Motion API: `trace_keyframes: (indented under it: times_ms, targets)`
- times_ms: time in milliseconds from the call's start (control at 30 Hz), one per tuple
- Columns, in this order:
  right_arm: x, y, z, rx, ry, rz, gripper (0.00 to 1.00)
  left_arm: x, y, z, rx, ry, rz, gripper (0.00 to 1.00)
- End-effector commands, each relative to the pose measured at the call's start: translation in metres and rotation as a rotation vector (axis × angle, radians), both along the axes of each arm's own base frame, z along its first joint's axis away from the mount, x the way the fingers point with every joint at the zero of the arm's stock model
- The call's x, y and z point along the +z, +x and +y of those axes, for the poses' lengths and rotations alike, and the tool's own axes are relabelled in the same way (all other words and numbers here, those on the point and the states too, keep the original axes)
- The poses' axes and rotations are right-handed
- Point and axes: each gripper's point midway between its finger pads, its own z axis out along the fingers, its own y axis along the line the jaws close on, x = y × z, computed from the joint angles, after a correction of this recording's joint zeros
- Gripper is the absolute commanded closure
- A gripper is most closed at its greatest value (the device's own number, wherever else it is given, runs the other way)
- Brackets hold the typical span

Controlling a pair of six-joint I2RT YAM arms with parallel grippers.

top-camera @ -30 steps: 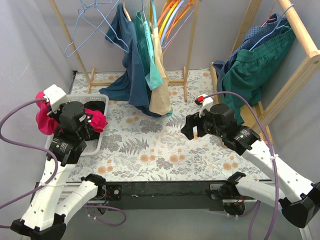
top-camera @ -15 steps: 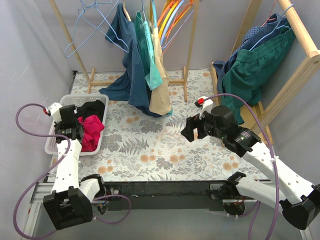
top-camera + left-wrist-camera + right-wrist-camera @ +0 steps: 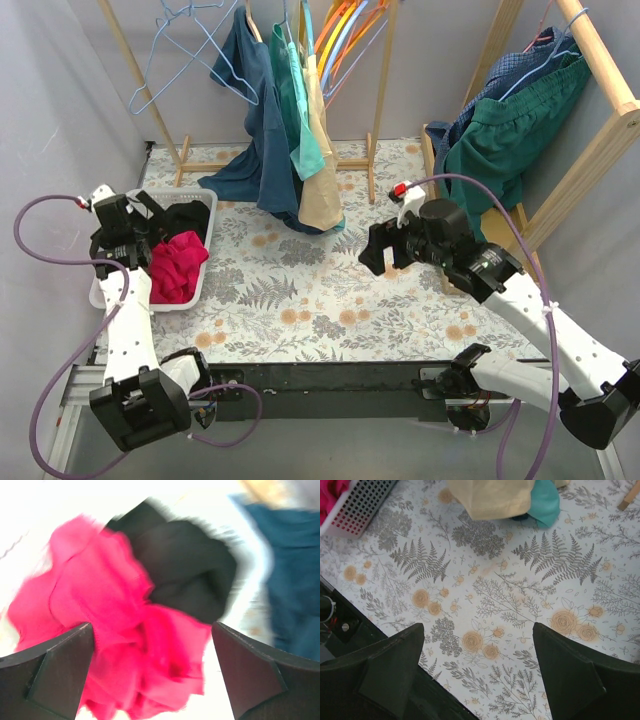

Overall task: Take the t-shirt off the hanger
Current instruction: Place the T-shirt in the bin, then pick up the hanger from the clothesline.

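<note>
The bright pink t-shirt (image 3: 175, 265) (image 3: 110, 615) lay bunched up in a white plastic basket with small holes (image 3: 186, 296) (image 3: 360, 505). It was not on any hanger. A black piece of clothing (image 3: 186, 216) (image 3: 185, 570) lay beside it in the same basket, touching it. The basket sat at the left side of a table covered with a white cloth with ferns and orange flowers (image 3: 300, 290) (image 3: 520, 605).

The left gripper (image 3: 146, 240) (image 3: 152, 675) hung just above the basket. Its two dark fingers (image 3: 55, 672) stood wide apart and held nothing.

The right gripper (image 3: 380, 255) (image 3: 480, 675) hung over the cloth, well apart from the basket. Its fingers (image 3: 572, 672) were wide apart too, with nothing between them.

At the back stood a wooden rack (image 3: 380, 110). Pale blue wire hangers (image 3: 180, 50) hung bare on it. Beside them hung a dark blue shirt (image 3: 255, 130), a teal piece (image 3: 305, 125) and a tan piece (image 3: 320, 185). Their lower ends rested on the cloth. A dark green pair of shorts hung on a second wooden rack (image 3: 600, 60) on the right.
</note>
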Motion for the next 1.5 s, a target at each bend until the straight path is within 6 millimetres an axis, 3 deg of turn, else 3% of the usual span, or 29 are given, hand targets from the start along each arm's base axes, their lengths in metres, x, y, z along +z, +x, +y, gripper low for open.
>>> trace_keyframes:
  times_ms: [0, 133, 167, 200, 267, 300, 333, 433, 467, 500, 533, 567, 600, 633, 700, 733, 767, 800, 867, 900, 967, 1000, 1133, 1267, 1367, 1467]
  targets:
    - [0.061, 0.013, 0.011, -0.032, 0.079, -0.052, 0.03, 0.048, 0.004, -0.031, -0.183, -0.008, -0.115, 0.02]
    - [0.112, 0.027, 0.023, -0.039, 0.155, -0.112, 0.04, 0.072, 0.009, -0.057, -0.311, -0.025, -0.179, 0.02]
    - [0.14, 0.034, 0.029, -0.041, 0.187, -0.146, 0.05, 0.078, 0.01, -0.064, -0.344, -0.03, -0.194, 0.02]
    - [0.149, 0.037, 0.031, -0.042, 0.196, -0.157, 0.05, 0.09, 0.012, -0.069, -0.37, -0.024, -0.223, 0.02]
    - [0.163, 0.045, 0.044, -0.017, 0.22, -0.168, 0.07, 0.127, 0.015, -0.083, -0.434, -0.006, -0.319, 0.02]
    - [0.183, 0.048, 0.047, -0.012, 0.25, -0.2, 0.07, 0.143, 0.015, -0.094, -0.488, -0.018, -0.366, 0.02]
    - [0.189, 0.052, 0.05, -0.011, 0.262, -0.21, 0.08, 0.17, 0.015, -0.1, -0.521, -0.003, -0.428, 0.02]
    - [0.187, 0.064, 0.061, -0.013, 0.267, -0.207, 0.1, 0.217, 0.018, -0.118, -0.612, -0.022, -0.54, 0.02]
    - [0.182, 0.066, 0.063, -0.014, 0.264, -0.199, 0.11, 0.243, 0.022, -0.12, -0.627, -0.009, -0.585, 0.02]
    - [0.177, 0.067, 0.064, -0.018, 0.263, -0.193, 0.11, 0.258, 0.025, -0.122, -0.637, -0.013, -0.613, 0.02]
    - [0.156, 0.067, 0.064, -0.022, 0.239, -0.159, 0.12, 0.269, 0.026, -0.13, -0.674, -0.022, -0.636, 0.02]
    - [0.155, 0.065, 0.062, -0.027, 0.254, -0.164, 0.12, 0.289, 0.034, -0.131, -0.69, -0.012, -0.673, 0.02]
    - [0.148, 0.063, 0.061, -0.032, 0.256, -0.148, 0.12, 0.298, 0.037, -0.14, -0.719, -0.031, -0.689, 0.02]
    - [0.121, 0.06, 0.06, -0.03, 0.227, -0.108, 0.13, 0.305, 0.04, -0.143, -0.73, -0.032, -0.705, 0.02]
    - [0.114, 0.054, 0.054, -0.042, 0.235, -0.113, 0.13, 0.326, 0.053, -0.151, -0.737, -0.032, -0.739, 0.02]
    - [0.1, 0.053, 0.05, -0.058, 0.22, -0.093, 0.13, 0.334, 0.06, -0.164, -0.747, -0.038, -0.753, 0.02]
    - [0.099, 0.05, 0.047, -0.061, 0.224, -0.095, 0.13, 0.338, 0.066, -0.173, -0.757, -0.045, -0.759, 0.04]
    - [0.095, 0.049, 0.046, -0.063, 0.219, -0.087, 0.13, 0.346, 0.077, -0.201, -0.819, -0.067, -0.769, 0.05]
    - [0.087, 0.046, 0.042, -0.066, 0.189, -0.079, 0.13, 0.349, 0.097, -0.213, -0.772, -0.054, -0.756, 0.08]
    - [0.082, 0.045, 0.039, -0.069, 0.168, -0.069, 0.13, 0.367, 0.095, -0.234, -0.793, -0.055, -0.793, 0.08]
    - [0.074, 0.044, 0.033, -0.078, 0.134, -0.068, 0.14, 0.349, 0.131, -0.244, -0.708, -0.031, -0.732, 0.11]
    - [0.068, 0.043, 0.032, -0.08, 0.124, -0.064, 0.13, 0.348, 0.132, -0.264, -0.726, -0.031, -0.728, 0.12]
    - [0.057, 0.038, 0.026, -0.074, 0.112, -0.071, 0.13, 0.342, 0.161, -0.273, -0.567, 0.038, -0.704, 0.14]
    - [0.05, 0.032, 0.024, -0.058, 0.13, -0.076, 0.13, 0.33, 0.173, -0.286, -0.48, 0.136, -0.682, 0.17]
    - [0.043, 0.03, 0.028, -0.037, 0.132, -0.07, 0.12, 0.322, 0.174, -0.288, -0.39, 0.243, -0.645, 0.21]
    - [0.034, 0.03, 0.03, -0.021, 0.106, -0.049, 0.12, 0.327, 0.166, -0.289, -0.336, 0.307, -0.644, 0.26]
